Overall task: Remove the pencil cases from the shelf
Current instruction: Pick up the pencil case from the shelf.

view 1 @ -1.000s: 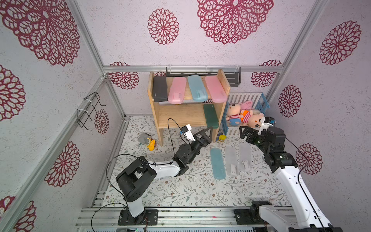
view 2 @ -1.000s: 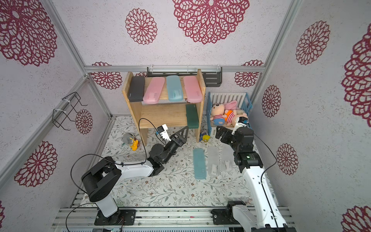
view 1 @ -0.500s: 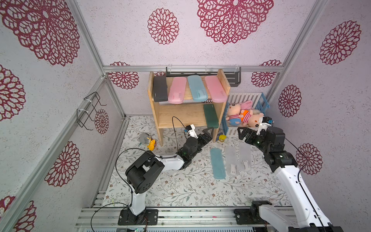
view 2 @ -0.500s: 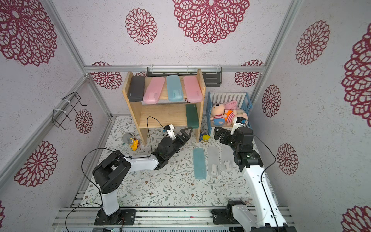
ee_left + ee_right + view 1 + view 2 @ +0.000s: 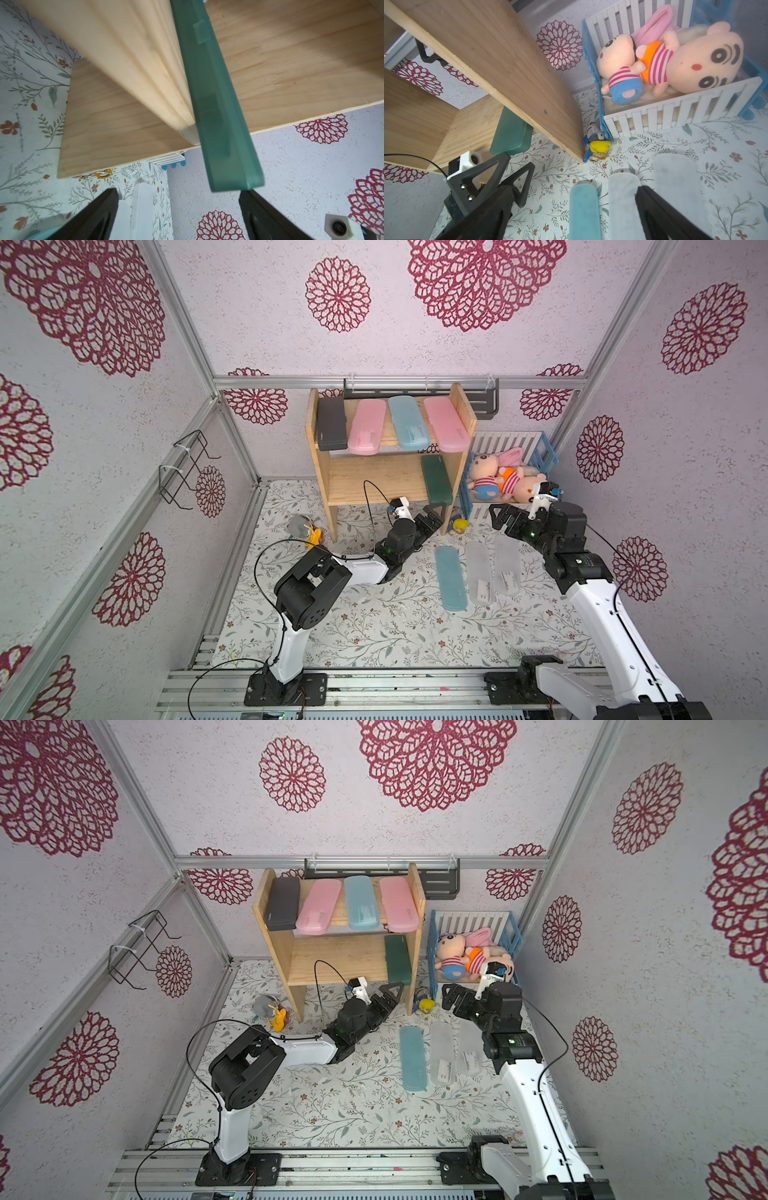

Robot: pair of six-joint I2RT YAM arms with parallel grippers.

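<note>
The green case lies flat on the lower board of the shelf, hard against its right side panel. Its long axis runs front to back, so its near end overhangs the board's front edge and points at the left fingers. These stand spread wide and empty just in front of that end. The left wrist view shows the case edge-on, its tip close by one finger and well off the other, so the span probably needs centring before it closes across the thin faces. The right fingers, likewise spread and empty, hang farther off near the crib, above the clear cases on the table. Four more cases lie across the top board
</note>
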